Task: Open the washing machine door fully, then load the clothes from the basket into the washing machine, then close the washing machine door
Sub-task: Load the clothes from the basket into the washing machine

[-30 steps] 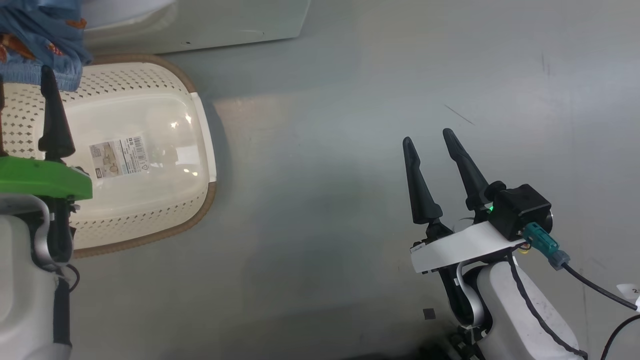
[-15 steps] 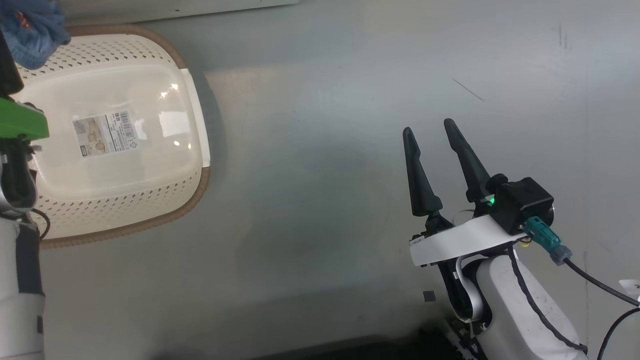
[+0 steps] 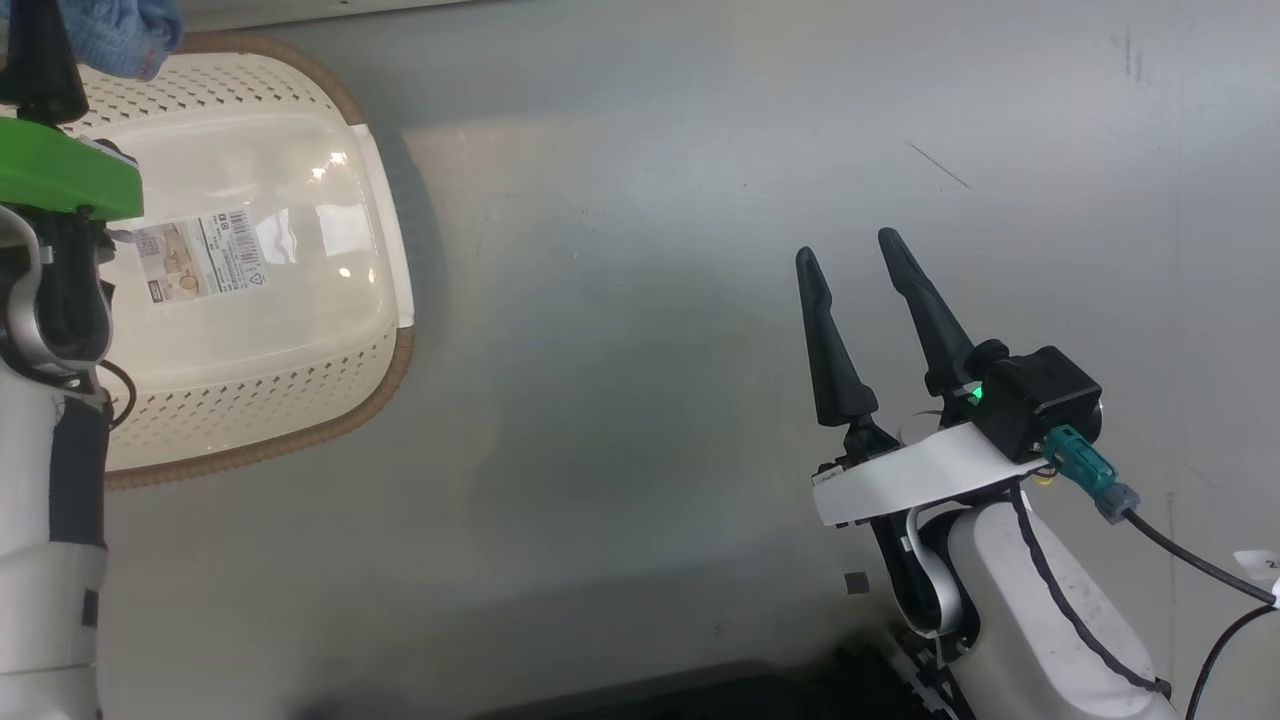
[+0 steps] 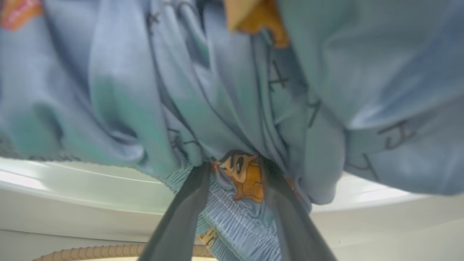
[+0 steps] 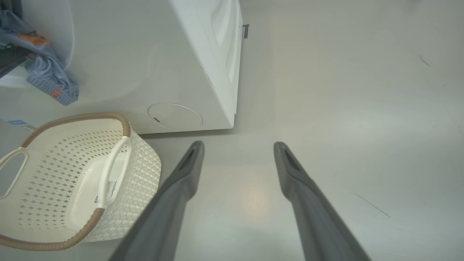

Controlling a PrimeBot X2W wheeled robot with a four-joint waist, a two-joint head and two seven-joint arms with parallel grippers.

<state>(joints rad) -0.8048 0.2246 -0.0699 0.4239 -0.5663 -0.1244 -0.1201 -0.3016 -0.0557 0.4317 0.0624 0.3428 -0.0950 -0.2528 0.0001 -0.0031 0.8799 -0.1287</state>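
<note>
A light blue garment of the clothes (image 4: 232,90), printed with orange figures, hangs down the front of the white washing machine (image 5: 163,54). My left gripper (image 4: 235,165) has a bunched fold with the elastic hem pinched between its fingers. In the head view one left finger (image 3: 40,55) points up at the blue cloth (image 3: 125,30) at the top left corner. The cream basket (image 3: 300,380) lies below it with only the barcode sticker (image 3: 200,260) on its base. My right gripper (image 3: 850,255) hovers open over bare floor. The washing machine door is out of view.
The basket (image 5: 137,174) stands right against the washer's lower front, beside the round filter cover (image 5: 175,116). Grey floor (image 3: 650,350) spreads wide to the right of both. A black cable (image 3: 1190,565) trails from my right wrist.
The head camera has shifted. My left gripper moved from over the basket to the hanging cloth and its jaws have narrowed on it. The right gripper stays open in place.
</note>
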